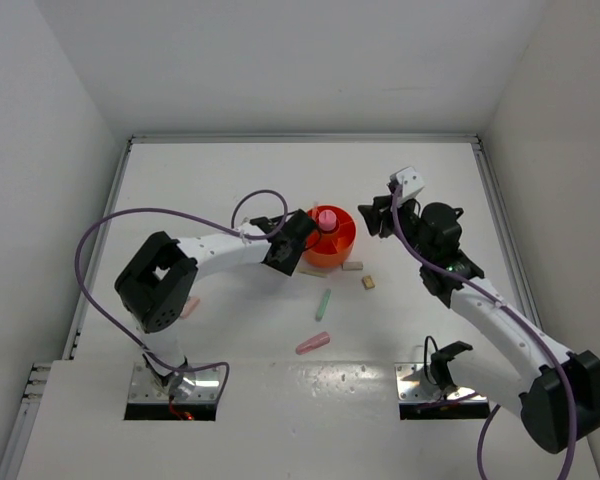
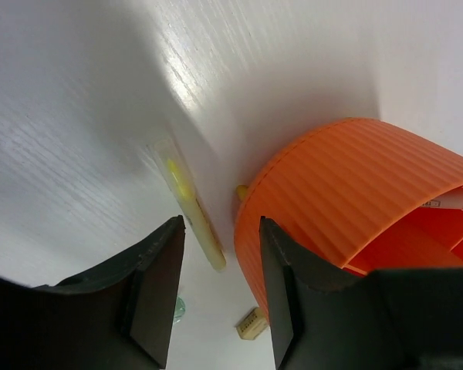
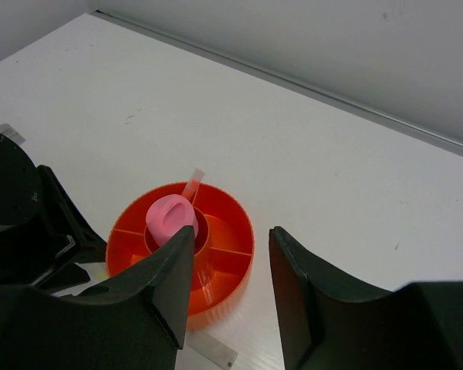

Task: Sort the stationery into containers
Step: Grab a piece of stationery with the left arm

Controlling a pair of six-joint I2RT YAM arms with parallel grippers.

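Orange-walled, the tub (image 2: 332, 185) sits just beside the cream stick (image 2: 193, 220) under the left gripper (image 2: 220, 231), whose empty jaws gape, so closing could catch the wall and shove the tub, while the right gripper (image 3: 231, 235) hangs above, jaws likewise parted and empty.

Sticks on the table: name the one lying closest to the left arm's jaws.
The yellowish cream stick beside the orange tub, framed between the left jaws. The green stick and pink stick lie farther off, toward the arm bases.
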